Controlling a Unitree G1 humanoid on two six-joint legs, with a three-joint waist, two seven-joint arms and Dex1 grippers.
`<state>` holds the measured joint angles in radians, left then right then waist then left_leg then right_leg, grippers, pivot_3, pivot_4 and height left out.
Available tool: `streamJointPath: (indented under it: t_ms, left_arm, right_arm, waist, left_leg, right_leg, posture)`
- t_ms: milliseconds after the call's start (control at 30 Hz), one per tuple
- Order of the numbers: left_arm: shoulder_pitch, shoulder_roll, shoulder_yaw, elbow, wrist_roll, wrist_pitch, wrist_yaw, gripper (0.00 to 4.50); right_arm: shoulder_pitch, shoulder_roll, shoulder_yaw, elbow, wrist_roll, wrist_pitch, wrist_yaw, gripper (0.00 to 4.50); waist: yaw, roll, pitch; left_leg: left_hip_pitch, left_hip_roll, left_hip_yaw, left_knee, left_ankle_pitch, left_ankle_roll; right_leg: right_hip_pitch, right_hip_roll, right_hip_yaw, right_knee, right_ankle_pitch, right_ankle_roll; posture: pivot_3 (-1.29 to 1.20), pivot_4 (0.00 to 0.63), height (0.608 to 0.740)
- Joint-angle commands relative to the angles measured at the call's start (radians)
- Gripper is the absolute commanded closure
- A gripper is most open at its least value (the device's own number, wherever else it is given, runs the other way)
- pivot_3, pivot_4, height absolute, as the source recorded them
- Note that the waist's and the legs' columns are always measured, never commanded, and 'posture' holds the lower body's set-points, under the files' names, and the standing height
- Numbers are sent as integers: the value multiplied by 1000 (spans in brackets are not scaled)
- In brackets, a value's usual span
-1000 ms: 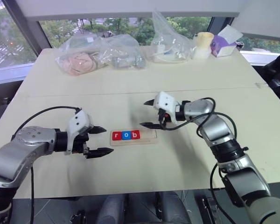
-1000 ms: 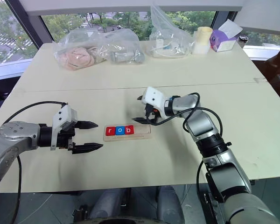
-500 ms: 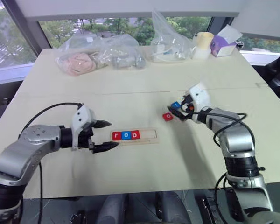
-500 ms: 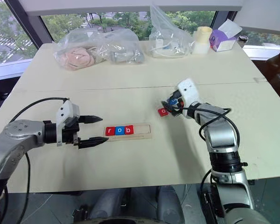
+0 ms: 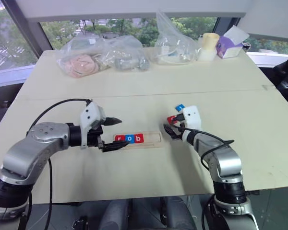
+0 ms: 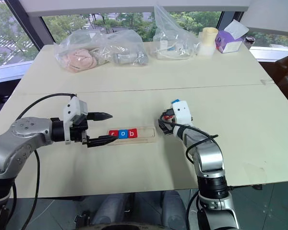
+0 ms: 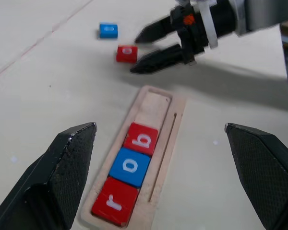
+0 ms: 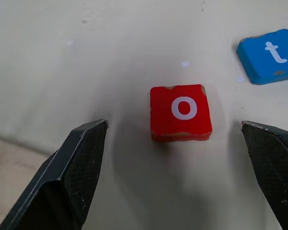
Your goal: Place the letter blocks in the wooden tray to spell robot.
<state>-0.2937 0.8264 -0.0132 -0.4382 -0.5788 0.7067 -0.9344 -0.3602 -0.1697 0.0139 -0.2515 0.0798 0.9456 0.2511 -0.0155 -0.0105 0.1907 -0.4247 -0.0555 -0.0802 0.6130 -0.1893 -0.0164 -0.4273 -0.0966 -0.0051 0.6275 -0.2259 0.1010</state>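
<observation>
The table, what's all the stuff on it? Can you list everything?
wooden tray: one, pale wood, middle of the table
letter blocks in tray: three, red r, blue o, red b
red o block: one, loose on the table, in front of the right claw
blue t block: one, loose beside the red o
plastic bags: three, clear, far edge
cup: one, pale yellow, far right
tissue box: one, purple, far right
table: one, cream
left claw: open, at the tray's r end
right claw: open, by the red o

Daylight from the windows [image 5: 19, 33] behind my table [image 5: 134, 91]; soft shadows, my right gripper [image 7: 156, 45] slightly motion-blurred.
</observation>
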Motion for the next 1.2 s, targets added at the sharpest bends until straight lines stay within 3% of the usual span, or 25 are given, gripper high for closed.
streamJointPath:
  t_ms: [33,67,133,233,300,333,633,733,833,967,1200]
  left_arm:
    - [-1,-4,11,-8,6,-25,-3,0]
    - [0,-5,11,-9,10,-28,-1,0]
    - [8,-8,30,-3,5,-27,9,0]
    - [33,12,45,8,14,-39,1,0]
    - [40,18,46,9,18,-45,-3,0]
    - [37,16,46,9,17,-45,-2,0]
    - [19,13,32,-16,13,-26,-5,0]
    - [-8,55,-6,16,67,-65,-57,0]
    - [-60,50,-54,45,79,-85,-105,0]
    - [-97,45,-120,48,104,-107,-161,0]
    - [-145,2,-174,73,118,-125,-209,0]
  right_arm:
    - [-24,0,19,44,-24,-63,-31,26]
    - [-21,-2,14,65,-24,-77,-36,26]
    - [-13,-25,5,102,-39,-122,-45,552]
    - [-7,-46,3,116,-30,-149,-29,1863]
    - [-6,-51,13,116,-28,-153,-24,3033]
    - [-6,-50,19,115,-29,-154,-25,3317]
    - [27,-22,-65,-113,-49,-62,-148,3307]
    - [142,37,-142,-384,-4,194,-172,3307]
    - [196,173,-233,-585,19,460,-193,3307]
    - [195,228,-223,-663,13,574,-206,3307]
    - [191,256,-190,-672,5,615,-237,3307]
  waist:
    - [-1,0,0]
    - [-1,0,0]
    - [0,0,0]
    - [1,0,0]
    - [1,0,0]
    - [2,0,0]
    - [4,0,0]
    - [7,0,0]
    - [5,0,0]
    - [-2,1,-1]
    - [0,1,0]
  left_leg:
    - [0,0,0,0,0,0]
    - [0,0,0,0,0,0]
    - [0,0,0,0,0,0]
    - [0,0,0,0,0,0]
    - [0,0,0,0,0,0]
    - [0,0,0,0,0,0]
    - [-1,0,-1,0,0,0]
    - [-1,0,-1,0,0,0]
    - [-1,0,-2,0,0,0]
    - [0,1,-1,-1,0,0]
    - [-1,1,-1,-2,0,0]
  right_leg:
    - [0,0,0,0,0,0]
    - [0,0,0,0,0,0]
    - [0,0,0,0,0,0]
    - [1,0,0,0,0,0]
    - [1,0,0,0,0,0]
    - [1,0,0,0,0,0]
    - [0,0,0,0,0,0]
    - [-1,0,0,0,0,0]
    - [-1,0,0,1,-1,0]
    - [-1,0,0,-1,-1,0]
    - [-2,-1,0,-1,-2,-1]
  posture:
    - [0,150,734]
    - [0,150,734]
    - [0,150,734]
    - [0,150,734]
    - [0,150,734]
    - [0,150,734]
    - [0,150,734]
    - [0,150,734]
    - [0,150,734]
    - [0,150,734]
    - [0,150,734]
